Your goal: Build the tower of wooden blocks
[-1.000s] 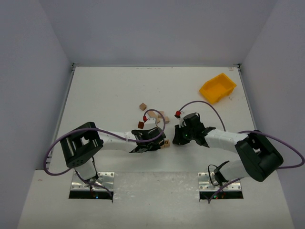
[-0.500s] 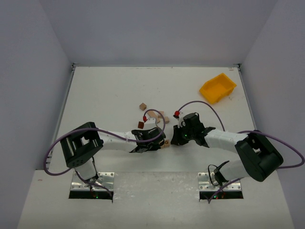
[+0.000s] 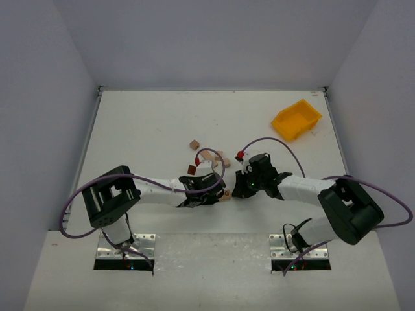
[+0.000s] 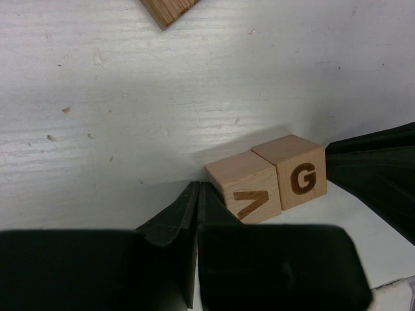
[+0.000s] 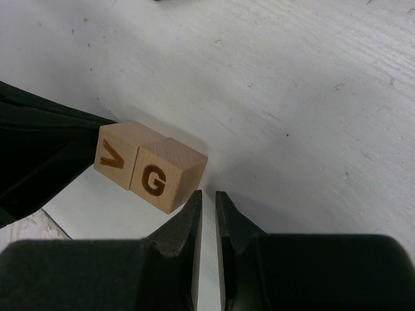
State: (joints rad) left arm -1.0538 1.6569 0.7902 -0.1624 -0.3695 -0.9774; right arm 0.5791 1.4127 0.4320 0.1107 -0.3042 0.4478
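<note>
Left wrist view: V cube (image 4: 245, 188) and G cube (image 4: 293, 170) are set touching, side by side, nothing stacked yet; left gripper (image 4: 198, 194) and right gripper (image 5: 208, 201) are pressed shut, empty.

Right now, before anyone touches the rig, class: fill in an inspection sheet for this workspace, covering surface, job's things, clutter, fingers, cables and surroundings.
Surface: white table, faintly scuffed.
Job's things: V cube and G cube touching side by side on the table; tan block, dark reddish-brown block and pale blocks loose beyond them; no tower seen.
Clutter: yellow bin at the far right.
Fingers: left fingers shut, empty, tips by the V cube; right fingers shut, empty, tips by the G cube.
Cables: purple cables loop off both arms; the left loop arcs over the pale blocks.
Surroundings: plain pale walls on three sides; nothing else seen.
</note>
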